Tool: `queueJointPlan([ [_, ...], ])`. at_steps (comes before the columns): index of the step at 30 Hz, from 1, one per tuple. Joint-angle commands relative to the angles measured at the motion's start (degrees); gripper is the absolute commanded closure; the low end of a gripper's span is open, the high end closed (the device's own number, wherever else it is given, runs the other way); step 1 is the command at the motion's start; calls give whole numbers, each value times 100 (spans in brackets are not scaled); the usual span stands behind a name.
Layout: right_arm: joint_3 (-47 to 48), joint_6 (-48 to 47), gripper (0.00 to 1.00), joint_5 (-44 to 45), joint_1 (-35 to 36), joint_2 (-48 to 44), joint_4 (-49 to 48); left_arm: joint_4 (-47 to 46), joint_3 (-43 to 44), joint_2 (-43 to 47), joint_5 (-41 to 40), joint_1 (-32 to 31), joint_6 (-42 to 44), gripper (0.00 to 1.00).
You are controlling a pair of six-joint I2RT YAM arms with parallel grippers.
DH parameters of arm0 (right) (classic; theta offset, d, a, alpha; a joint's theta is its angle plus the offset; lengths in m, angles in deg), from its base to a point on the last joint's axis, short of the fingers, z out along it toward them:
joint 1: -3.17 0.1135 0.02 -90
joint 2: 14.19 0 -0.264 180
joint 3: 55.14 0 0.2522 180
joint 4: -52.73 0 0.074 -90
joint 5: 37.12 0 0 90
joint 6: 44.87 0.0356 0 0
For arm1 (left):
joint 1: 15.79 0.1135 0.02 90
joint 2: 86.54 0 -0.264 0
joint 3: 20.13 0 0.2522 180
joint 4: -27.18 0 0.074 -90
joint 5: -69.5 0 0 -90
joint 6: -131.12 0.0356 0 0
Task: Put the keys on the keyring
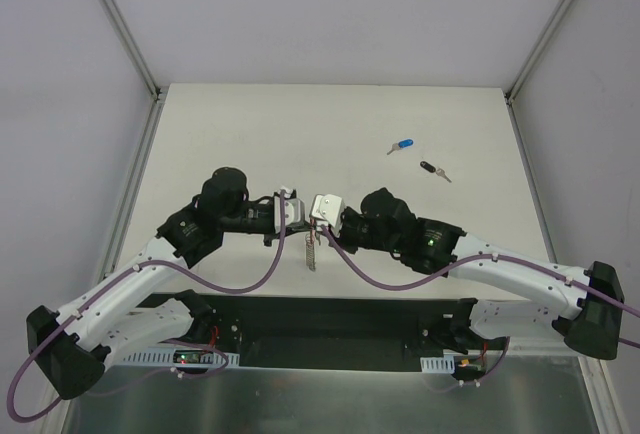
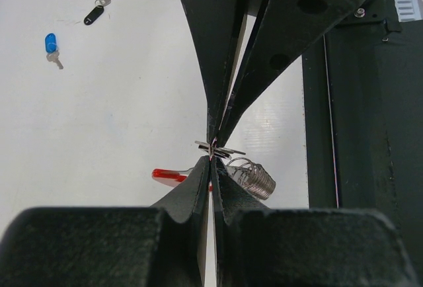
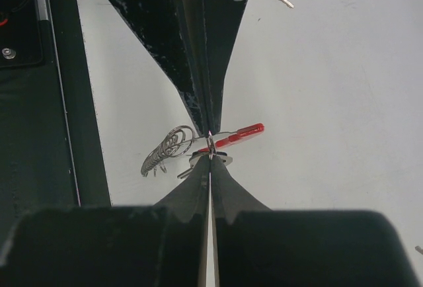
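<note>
left tool (image 2: pixel 210 163) clamped on keyring (image 2: pixel 256 179) | right tool (image 3: pixel 210 163) clamped on keyring | tips meeting

The keyring (image 3: pixel 165 151) (silver loops bunched, a red plastic piece (image 3: pixel 244 131) jutting sideways) hangs pinched where the left gripper (image 2: pixel 211 160) and right gripper (image 3: pixel 210 158) meet tip to tip. Towards its 1 o'clock the blue key (image 1: pixel 401 145) lies flat. The black key (image 1: pixel 433 170) lies at the blue one's 4 o'clock, apart from it.

Bright even light, blurred near foreground
</note>
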State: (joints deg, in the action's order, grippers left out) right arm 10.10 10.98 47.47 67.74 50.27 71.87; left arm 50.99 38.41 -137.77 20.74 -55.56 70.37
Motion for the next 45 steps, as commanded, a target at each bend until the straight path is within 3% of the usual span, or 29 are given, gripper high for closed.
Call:
queueJointPlan([
  [1, 424, -57, 98, -259, 20, -22, -723, 24, 251, -81, -80, -49, -130, 100],
  [19, 538, -127, 99, -30, 64, -22, -618, 165, 462, -160, -335, -49, -517, 100],
  [27, 415, -100, 99, -22, 81, 4, -600, 147, 550, -37, -1072, -49, -912, 100],
  [37, 371, -109, 99, -4, 90, 48, -574, 138, 629, 24, -1161, -49, -1159, 100],
  [45, 283, -100, 99, -74, 99, 163, -600, -265, 524, 244, -1671, -49, -1870, 100],
])
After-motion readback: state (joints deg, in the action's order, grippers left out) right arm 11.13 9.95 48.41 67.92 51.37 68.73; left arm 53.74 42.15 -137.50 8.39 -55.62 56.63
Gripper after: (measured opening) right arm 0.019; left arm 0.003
